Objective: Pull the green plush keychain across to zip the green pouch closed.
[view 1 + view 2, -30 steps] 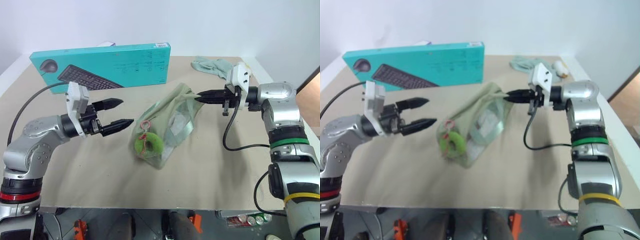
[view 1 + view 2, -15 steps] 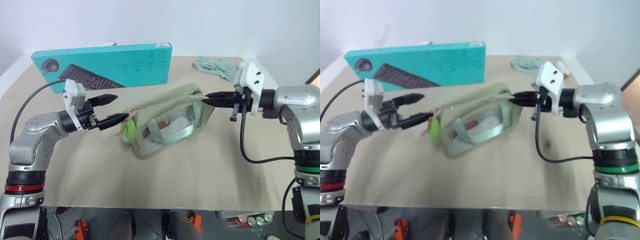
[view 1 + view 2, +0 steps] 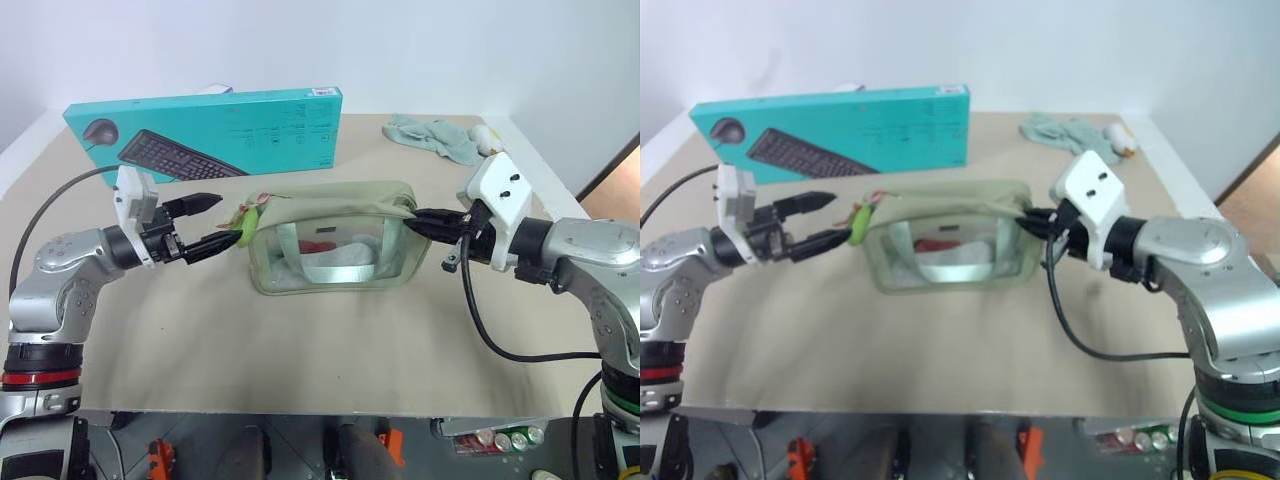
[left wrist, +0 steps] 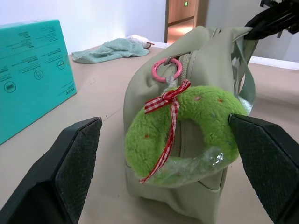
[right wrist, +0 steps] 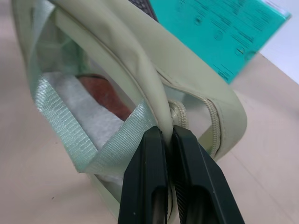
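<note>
Fingers of right gripper (image 5: 169, 140) clamped on a fabric tab at right end of pouch (image 3: 335, 245), pinching thin sage material between the two black tips, next to the zipper end. Fingers of left gripper (image 3: 215, 222) spread wide, one on each side of keychain (image 4: 187, 133), not closed on it; contact between fingertips and plush not determinable. Pouch standing upright near centre of table (image 3: 300, 350), stretched lengthwise between the two grippers, clear side panel facing the camera, webbing handle (image 3: 340, 272) hanging against that panel, a red item and pale contents visible inside. Keychain hanging at left end of pouch, attached through a pink ring (image 4: 167, 69) at the zipper, with a red checked ribbon (image 4: 164, 100) tied across the green fuzzy ring; lower part of plush wrapped in clear film. Keychain level with left fingertips in the head views. Zipper line along pouch top running from pink ring toward right gripper; closure extent not determinable. Teal keyboard box (image 3: 205, 130) standing on its long edge at the rear of the table, well apart from pouch. Crumpled mint cloth (image 3: 432, 136) at rear right corner, with a small white object (image 3: 487, 140) just beside it. Black cable (image 3: 490, 330) looping from right wrist over the table surface.
</note>
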{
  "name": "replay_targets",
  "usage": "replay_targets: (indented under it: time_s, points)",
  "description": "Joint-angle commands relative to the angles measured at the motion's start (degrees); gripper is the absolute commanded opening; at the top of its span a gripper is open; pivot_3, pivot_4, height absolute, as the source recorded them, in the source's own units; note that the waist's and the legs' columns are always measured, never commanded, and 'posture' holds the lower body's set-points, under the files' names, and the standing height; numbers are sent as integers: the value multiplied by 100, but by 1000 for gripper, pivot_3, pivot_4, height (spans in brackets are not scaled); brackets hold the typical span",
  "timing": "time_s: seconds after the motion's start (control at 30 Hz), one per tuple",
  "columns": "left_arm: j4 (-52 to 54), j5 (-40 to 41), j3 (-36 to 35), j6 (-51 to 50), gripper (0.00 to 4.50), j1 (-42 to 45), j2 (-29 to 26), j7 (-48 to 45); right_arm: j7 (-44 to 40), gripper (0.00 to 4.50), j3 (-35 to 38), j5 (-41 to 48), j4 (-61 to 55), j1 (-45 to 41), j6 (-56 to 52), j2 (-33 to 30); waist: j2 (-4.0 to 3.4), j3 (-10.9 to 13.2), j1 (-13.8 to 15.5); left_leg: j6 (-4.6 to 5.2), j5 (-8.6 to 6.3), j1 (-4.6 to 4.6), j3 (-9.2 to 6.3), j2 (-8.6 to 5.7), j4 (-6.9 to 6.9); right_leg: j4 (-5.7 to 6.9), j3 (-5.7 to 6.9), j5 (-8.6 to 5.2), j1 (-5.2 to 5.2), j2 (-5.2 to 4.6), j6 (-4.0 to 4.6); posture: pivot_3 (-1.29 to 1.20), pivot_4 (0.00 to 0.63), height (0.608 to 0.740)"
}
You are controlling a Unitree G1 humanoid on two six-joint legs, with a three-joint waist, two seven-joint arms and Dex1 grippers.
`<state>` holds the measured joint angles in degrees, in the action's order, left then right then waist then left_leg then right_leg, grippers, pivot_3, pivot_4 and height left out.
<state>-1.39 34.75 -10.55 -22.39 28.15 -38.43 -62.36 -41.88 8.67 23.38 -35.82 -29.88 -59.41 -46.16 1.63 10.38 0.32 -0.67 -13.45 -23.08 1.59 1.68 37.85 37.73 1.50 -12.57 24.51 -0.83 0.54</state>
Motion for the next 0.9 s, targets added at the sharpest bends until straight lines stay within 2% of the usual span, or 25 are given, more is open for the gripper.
replay_targets:
  time_s: [0.03, 0.27, 0.53, 0.77, 0.9]
  points:
    - [214, 15, -18, 52, 4500, 38, 10, 20, 413, 55, 249, 223, -540, -35, -392, 127, 0, 0, -6, 0, 0, 0, 0, 1, 0, 0, -1, 0, 1, 1, 0, 0, 150, 740]
    - [-188, -211, -68, 374, 4500, 254, -31, -57, 880, 55, 236, 460, -824, -176, -779, 333, 0, 0, -6, 0, 0, 2, -1, 6, 0, 1, 2, 1, 0, 10, 2, 0, 150, 740]
    - [-809, -319, -191, 683, 4500, 667, -198, -308, 1009, 55, 298, 662, -900, -218, -909, 149, 0, 0, -7, 3, -1, -1, 0, 5, 0, 1, 0, 0, 4, 11, 3, 0, 150, 740]
    - [-774, -295, -314, 676, 4500, 597, -229, -195, 1254, 55, 401, 775, -882, -414, -1145, 84, 1, 0, -4, 3, 0, -6, -1, 2, 0, 1, 2, 0, 4, 5, 1, 0, 150, 740]
    - [-393, -114, -338, 399, 4500, 368, -302, -222, 1422, 55, 378, 844, -863, -468, -1237, 199, 1, 0, -7, 3, -1, -7, 0, 3, 0, 1, 0, 0, 7, 6, 1, 0, 150, 740]
